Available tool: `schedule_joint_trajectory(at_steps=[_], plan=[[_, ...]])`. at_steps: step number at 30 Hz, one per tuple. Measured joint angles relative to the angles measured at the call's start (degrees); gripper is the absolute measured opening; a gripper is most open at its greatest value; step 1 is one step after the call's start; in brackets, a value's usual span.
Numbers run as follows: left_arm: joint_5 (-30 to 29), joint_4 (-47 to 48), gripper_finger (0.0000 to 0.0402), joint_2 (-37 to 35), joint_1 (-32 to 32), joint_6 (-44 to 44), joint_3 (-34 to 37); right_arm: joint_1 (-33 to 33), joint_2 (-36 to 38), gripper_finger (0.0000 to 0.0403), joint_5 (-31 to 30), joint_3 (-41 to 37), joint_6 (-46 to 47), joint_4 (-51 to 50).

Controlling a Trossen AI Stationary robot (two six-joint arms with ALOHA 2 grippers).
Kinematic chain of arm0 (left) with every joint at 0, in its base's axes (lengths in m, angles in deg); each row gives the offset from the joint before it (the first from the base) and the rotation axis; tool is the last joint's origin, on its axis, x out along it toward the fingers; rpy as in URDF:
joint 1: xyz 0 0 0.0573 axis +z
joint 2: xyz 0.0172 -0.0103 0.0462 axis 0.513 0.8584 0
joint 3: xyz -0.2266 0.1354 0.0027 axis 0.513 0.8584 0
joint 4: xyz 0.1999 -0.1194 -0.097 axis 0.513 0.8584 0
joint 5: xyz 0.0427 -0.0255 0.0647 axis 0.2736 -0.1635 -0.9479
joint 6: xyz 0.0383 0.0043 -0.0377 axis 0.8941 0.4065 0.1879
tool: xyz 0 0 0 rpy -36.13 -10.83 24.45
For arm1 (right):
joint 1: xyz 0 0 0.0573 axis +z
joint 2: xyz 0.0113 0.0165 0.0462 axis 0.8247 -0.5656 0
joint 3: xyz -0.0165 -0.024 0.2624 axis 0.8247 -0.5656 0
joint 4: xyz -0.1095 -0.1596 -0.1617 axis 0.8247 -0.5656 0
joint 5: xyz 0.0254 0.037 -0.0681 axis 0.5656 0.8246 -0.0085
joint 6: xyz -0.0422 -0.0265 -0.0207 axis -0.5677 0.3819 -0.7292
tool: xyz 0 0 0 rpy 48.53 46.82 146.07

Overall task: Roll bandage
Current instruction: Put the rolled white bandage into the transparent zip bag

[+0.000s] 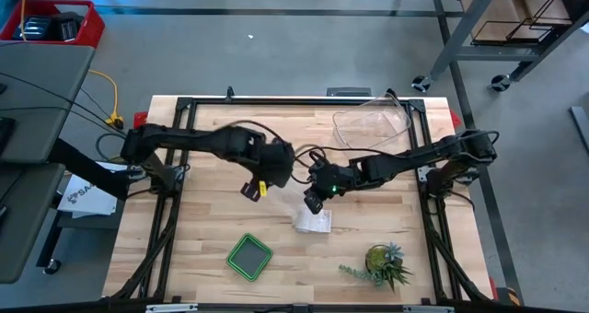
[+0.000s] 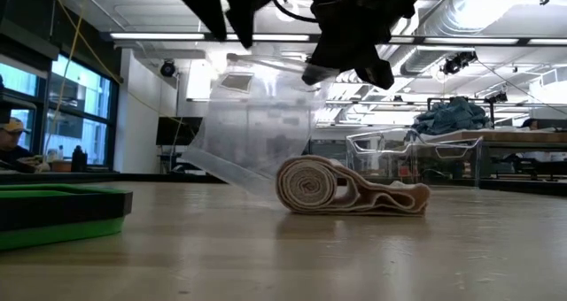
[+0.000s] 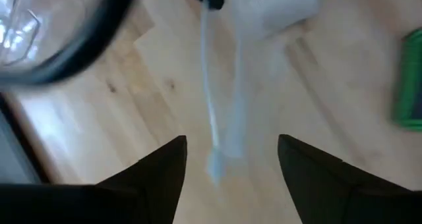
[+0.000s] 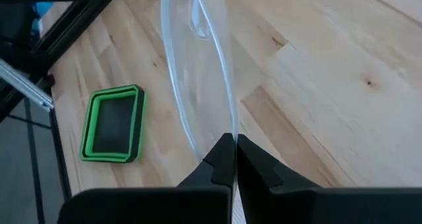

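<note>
1. Near the middle of the bench, slightly toward its front edge, you have the bandage lying on the wood, one end wound into a small roll and the rest trailing off in loose folds. It looks only part rolled, so the rolling is not finished.

2. Your right gripper hangs above the bandage with its fingers pressed together on the edge of a clear plastic bag. The bag dangles from that pinch down to the bench just behind the roll, which I judge keeps it lifted off the bandage.

3. Your left gripper hovers just beside the right one, over the bench's middle, with its fingers spread wide and nothing between them. The bag's thin edge shows beyond the gap, untouched by either finger.

4. Toward the back right corner stands a clear tub, well apart from the bandage. A green tray sits near the front edge, and a small plant near the front right; none of them crowds the roll.

5. Expect the bag to swing and the loose tail to shift easily.
</note>
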Motion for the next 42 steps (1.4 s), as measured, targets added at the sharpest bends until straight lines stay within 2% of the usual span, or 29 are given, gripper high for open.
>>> schedule_joint_trajectory(at_steps=[3,5,13,19,29,34,38,42], plan=[[-4.2,-2.7,0.0235,1.3,-1.3,1.7,0.1,-0.3,0.0,0.0,1.6,0.0,-1.4,0.2],[-4.3,-3.2,0.0235,1.5,-2.0,2.7,0.0,-0.3,0.0,0.0,1.7,0.0,-1.6,0.3],[-0.8,-2.9,0.0235,1.8,-3.9,3.8,0.2,-0.8,0.0,0.0,1.9,0.0,-1.2,0.3],[-0.9,-3.0,0.0235,1.8,-3.7,4.2,0.2,-1.5,0.0,0.0,4.3,0.0,-1.2,2.1],[0.5,-3.8,0.0229,2.1,-4.3,3.5,1.4,-2.1,0.0,0.0,4.7,0.0,-2.7,2.5],[-4.8,-3.6,0.022,2.2,-5.4,5.3,5.4,-2.5,0.0,0.0,4.6,0.0,-2.7,2.5],[-8.1,-4.1,0.0218,2.2,-5.3,4.9,5.9,-2.5,0.0,0.0,5.5,0.0,-2.7,2.5],[-7.5,-6.0,0.0218,1.1,-5.2,3.8,5.0,-2.5,0.0,0.0,6.0,0.0,-2.7,2.6]])
